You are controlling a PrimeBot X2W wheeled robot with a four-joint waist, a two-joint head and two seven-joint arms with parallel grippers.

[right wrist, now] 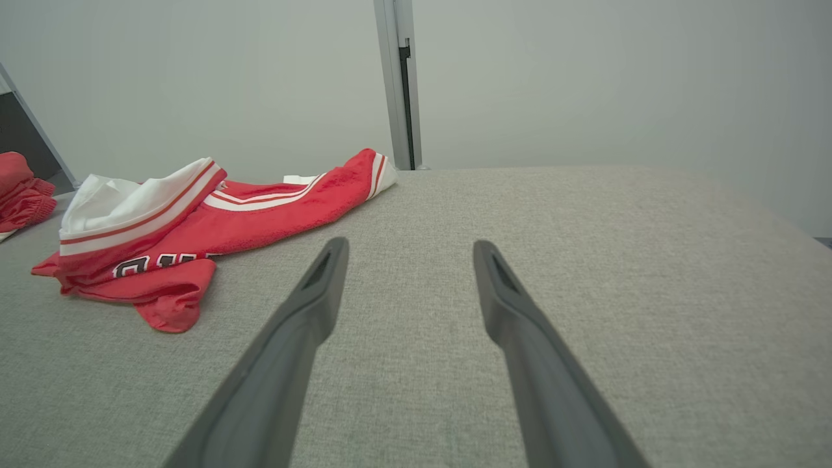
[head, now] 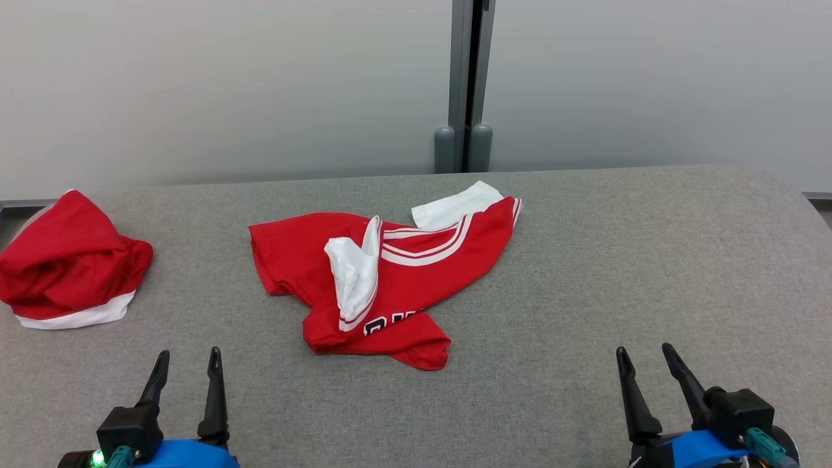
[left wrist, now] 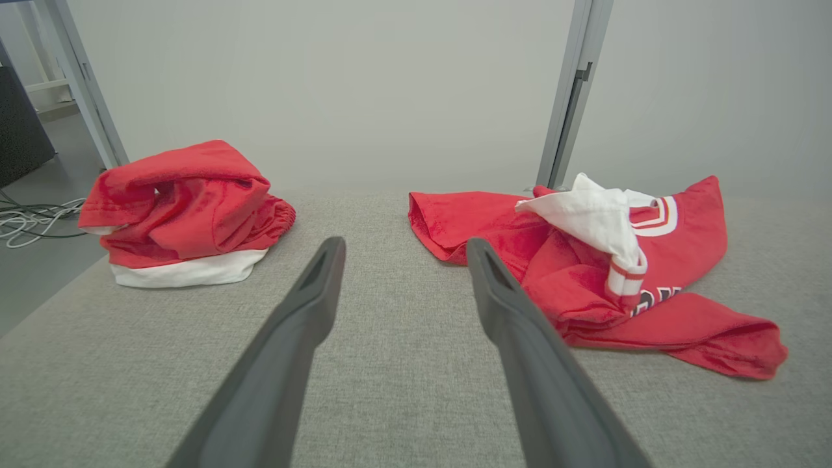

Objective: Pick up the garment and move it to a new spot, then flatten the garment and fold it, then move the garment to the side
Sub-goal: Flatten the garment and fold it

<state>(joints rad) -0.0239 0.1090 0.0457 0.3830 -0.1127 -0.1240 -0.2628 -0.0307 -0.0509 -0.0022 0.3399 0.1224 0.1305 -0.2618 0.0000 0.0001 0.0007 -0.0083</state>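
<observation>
Lying crumpled in the middle of the frame, the jersey [head: 416,273] is red with white striped trim, a white inside turned out and dark letters half tucked under. My left pincer [head: 189,353] at lower left and right pincer [head: 645,349] at lower right both stand spread, holding nothing, apart from the jersey. It lies on a grey cloth table [head: 617,260], with a red heap [head: 65,260] at far left. Behind are a pale wall [head: 195,84] and a grey post [head: 465,78].

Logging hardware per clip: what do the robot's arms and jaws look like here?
Left gripper and right gripper match: two long, dark, tapering jaws with a slot near each tip, black mounts, blue wrist shells, teal plugs. A green light glows by the left wrist.
</observation>
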